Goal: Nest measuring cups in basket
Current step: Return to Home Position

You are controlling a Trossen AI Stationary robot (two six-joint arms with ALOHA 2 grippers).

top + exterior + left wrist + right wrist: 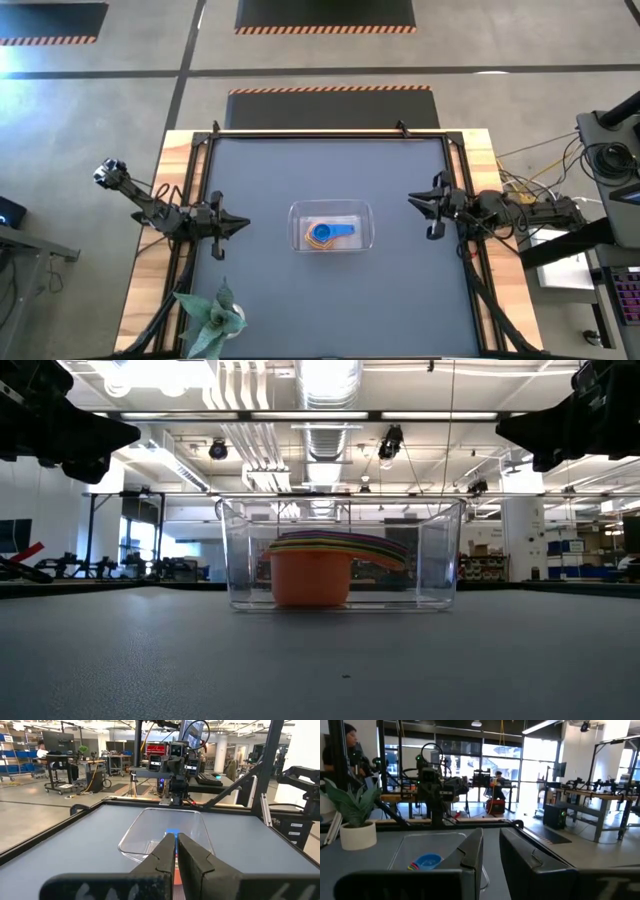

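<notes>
The clear basket (365,212) rests flat at the table's middle. The measuring cups (325,234) sit nested inside it, blue on top with its handle toward the right. The low view shows the stack (310,575) with the orange cup at the bottom, behind the basket's wall (440,550). My left gripper (244,224) hovers left of the basket, shut and pointing at it. My right gripper (413,202) hovers right of the basket, its fingers a narrow gap apart. Both wrist views look past the fingers at the basket (145,827) (407,847) and the blue cup (428,861).
A potted green plant (212,318) stands at the table's near left corner and shows in the right wrist view (352,810). Bare grey table surface lies all round the basket. Black frame rails run along the table's edges. People show in the room beyond the table.
</notes>
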